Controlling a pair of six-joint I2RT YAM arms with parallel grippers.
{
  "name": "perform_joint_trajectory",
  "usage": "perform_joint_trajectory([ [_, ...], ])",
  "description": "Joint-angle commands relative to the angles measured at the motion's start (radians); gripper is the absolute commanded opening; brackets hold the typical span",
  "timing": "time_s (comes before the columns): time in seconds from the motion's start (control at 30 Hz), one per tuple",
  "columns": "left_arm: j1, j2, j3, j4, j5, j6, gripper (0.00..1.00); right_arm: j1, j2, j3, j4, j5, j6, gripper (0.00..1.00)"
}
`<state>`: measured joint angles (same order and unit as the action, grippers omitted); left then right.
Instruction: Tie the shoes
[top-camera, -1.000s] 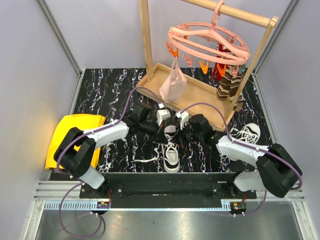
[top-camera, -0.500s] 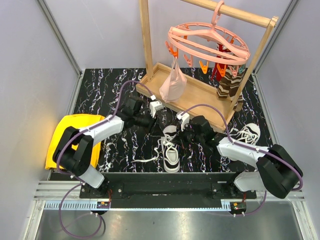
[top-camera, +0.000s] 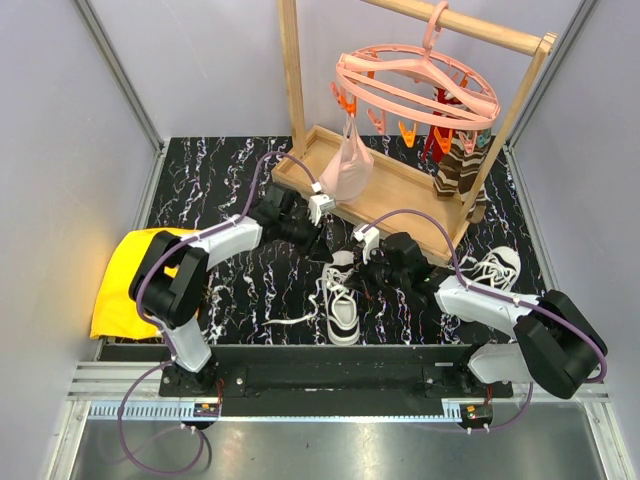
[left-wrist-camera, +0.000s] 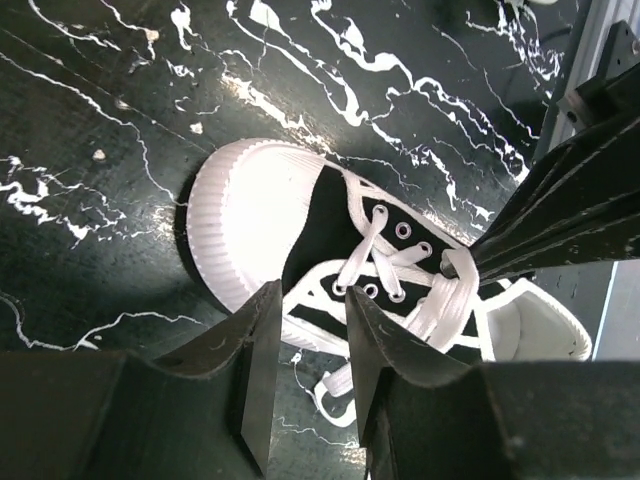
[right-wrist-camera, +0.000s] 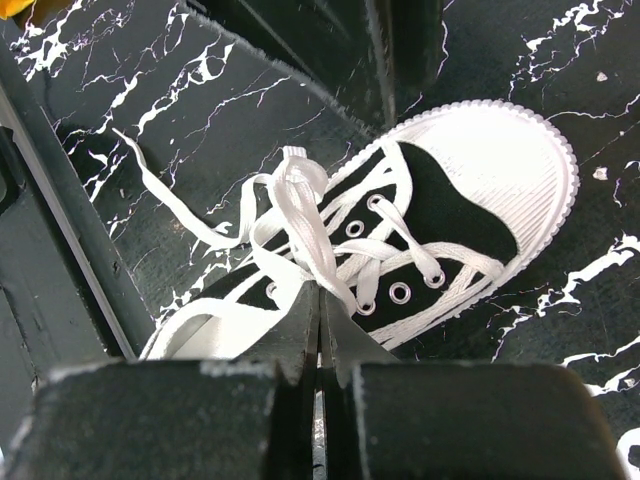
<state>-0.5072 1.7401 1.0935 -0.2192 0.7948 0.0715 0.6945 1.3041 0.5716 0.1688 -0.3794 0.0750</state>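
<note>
One white shoe (top-camera: 342, 308) with black trim stands on the black marbled table between my arms, toe towards the rack. It also shows in the left wrist view (left-wrist-camera: 250, 215) and the right wrist view (right-wrist-camera: 490, 170). My right gripper (top-camera: 352, 268) (right-wrist-camera: 320, 295) is shut on a loop of its white lace (right-wrist-camera: 300, 215) just above the eyelets. My left gripper (top-camera: 318, 228) (left-wrist-camera: 308, 300) hangs open and empty above the shoe's side, apart from the lace (left-wrist-camera: 440, 295). The second shoe (top-camera: 495, 268) lies at the right, by my right arm.
A wooden rack (top-camera: 400, 190) stands at the back, with a pink peg hanger (top-camera: 420, 85), brown striped socks (top-camera: 458, 165) and a pale bag (top-camera: 347, 165). A yellow cloth (top-camera: 140, 275) lies at the left. A loose lace end (top-camera: 290, 320) trails left of the shoe.
My left gripper has drawn back from the shoe's laces towards the rack base and is open and empty. My right gripper has stayed at the shoe, shut on the lace.
</note>
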Motion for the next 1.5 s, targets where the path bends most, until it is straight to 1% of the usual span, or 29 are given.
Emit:
perform_joint_trajectory([
  [0.0,-0.027,0.010,0.054,-0.043,0.064,0.066,0.36,-0.009,-0.016,0.004,0.015,0.011,-0.021,0.00],
  [0.2,-0.062,0.018,0.055,-0.081,0.124,0.090,0.38,-0.007,-0.008,0.008,0.021,0.019,-0.021,0.00],
  [0.57,-0.065,0.019,0.066,-0.098,0.187,0.096,0.46,-0.007,0.001,0.017,0.023,0.020,-0.026,0.00],
  [0.73,-0.065,0.032,0.075,-0.104,0.193,0.091,0.48,-0.009,0.006,0.024,0.026,0.027,-0.027,0.00],
  [0.87,-0.065,0.045,0.080,-0.115,0.188,0.091,0.51,-0.007,0.003,0.031,0.024,0.028,-0.023,0.00],
  [1.03,-0.067,0.061,0.089,-0.129,0.182,0.093,0.52,-0.007,0.000,0.037,0.028,0.042,-0.020,0.00],
  [1.1,-0.068,0.070,0.092,-0.140,0.185,0.096,0.50,-0.007,-0.002,0.036,0.032,0.040,-0.018,0.00],
  [1.33,-0.067,0.067,0.091,-0.163,0.230,0.113,0.49,-0.007,-0.006,0.033,0.031,0.056,-0.020,0.00],
  [1.37,-0.067,0.067,0.092,-0.166,0.253,0.113,0.49,-0.009,-0.005,0.034,0.032,0.057,-0.021,0.00],
  [1.4,-0.065,0.067,0.092,-0.170,0.257,0.113,0.50,-0.007,-0.005,0.034,0.032,0.057,-0.021,0.00],
  [1.47,-0.067,0.064,0.094,-0.170,0.273,0.110,0.57,-0.009,-0.005,0.036,0.035,0.048,-0.029,0.00],
])
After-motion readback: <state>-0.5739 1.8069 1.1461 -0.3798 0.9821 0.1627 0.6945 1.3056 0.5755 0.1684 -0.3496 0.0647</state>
